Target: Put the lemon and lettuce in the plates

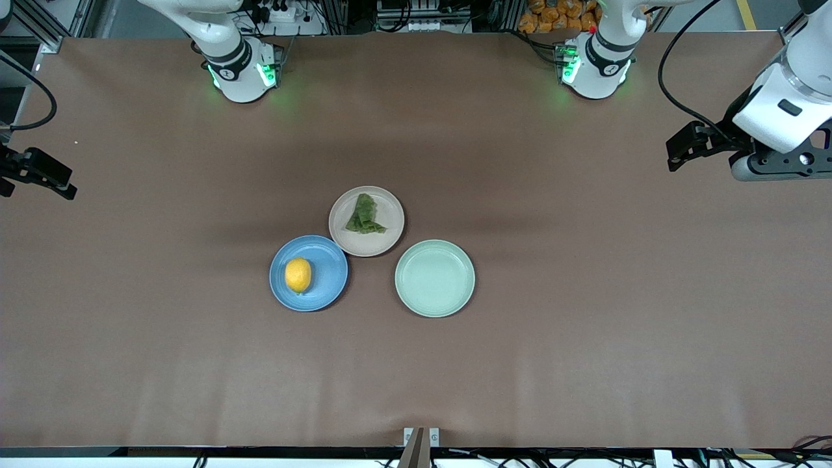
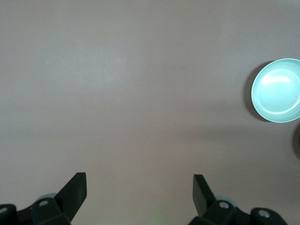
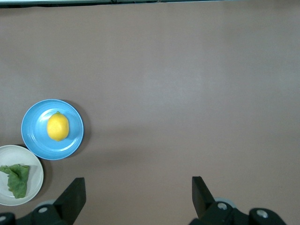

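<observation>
Brown table (image 1: 585, 325) took up nearly the whole front view, both arms pulled back to its ends and waiting.

Left gripper (image 2: 139, 187) hung over bare table at the left arm's end, fingers spread wide, nothing between them. Its wrist view caught only the mint-green plate (image 2: 276, 91), well apart from the fingers.

Right gripper (image 3: 138, 190) hung over the right arm's end of the table, mostly cut off at the edge of the front view. Fingers spread wide too, holding nothing. Both loaded plates showed in its wrist view, well clear of the fingers.

Three plates sat clustered mid-table:
- mint-green plate, empty, toward the left arm's end
- blue plate (image 1: 325, 286) toward the right arm's end, about as near the front camera as the mint one
- beige plate (image 1: 390, 237) farther from the front camera, its rim just touching or overlapping the blue one – couldn't tell which

Lettuce (image 1: 363, 214) lay crumpled in the beige plate, inside the rim. Lemon (image 1: 298, 275) lay in the blue plate, off-centre toward the right arm's end.

Both items well away from either gripper – no contact anywhere.
</observation>
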Tool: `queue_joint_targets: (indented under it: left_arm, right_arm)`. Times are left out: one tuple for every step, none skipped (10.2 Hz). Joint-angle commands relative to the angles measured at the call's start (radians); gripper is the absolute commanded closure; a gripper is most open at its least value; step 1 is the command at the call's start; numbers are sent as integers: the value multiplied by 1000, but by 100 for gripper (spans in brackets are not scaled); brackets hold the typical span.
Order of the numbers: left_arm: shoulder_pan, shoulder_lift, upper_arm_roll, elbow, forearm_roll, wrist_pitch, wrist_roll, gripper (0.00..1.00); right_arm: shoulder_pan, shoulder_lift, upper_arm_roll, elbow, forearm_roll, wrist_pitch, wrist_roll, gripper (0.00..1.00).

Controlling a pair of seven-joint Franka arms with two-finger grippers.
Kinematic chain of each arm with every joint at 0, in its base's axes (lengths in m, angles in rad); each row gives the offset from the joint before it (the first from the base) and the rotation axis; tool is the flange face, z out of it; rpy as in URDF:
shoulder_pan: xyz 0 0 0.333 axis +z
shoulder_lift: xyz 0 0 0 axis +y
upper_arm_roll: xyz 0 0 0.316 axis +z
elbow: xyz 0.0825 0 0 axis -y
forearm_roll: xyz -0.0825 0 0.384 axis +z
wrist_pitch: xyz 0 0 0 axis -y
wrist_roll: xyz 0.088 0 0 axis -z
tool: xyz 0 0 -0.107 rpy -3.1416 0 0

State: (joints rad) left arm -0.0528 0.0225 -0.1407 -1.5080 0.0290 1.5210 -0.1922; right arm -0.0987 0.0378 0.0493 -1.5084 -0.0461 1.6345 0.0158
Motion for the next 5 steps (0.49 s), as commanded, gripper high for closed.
queue_joint_targets:
  left_arm:
    - [5,-1,0,11,5,-18,28,0]
    - [5,2,1,11,-3,-18,30,0]
    - [4,2,1,11,-9,-18,30,0]
    - [4,0,1,11,-9,-18,30,0]
    - [4,4,1,11,-11,-18,27,0]
  right_arm:
    - [-24,14,12,27,3,-15,30,0]
    - [-26,14,12,25,3,-16,30,0]
    - [-26,14,12,24,3,-18,30,0]
    - [-27,14,12,22,3,-21,30,0]
    - [-27,13,12,17,3,-36,30,0]
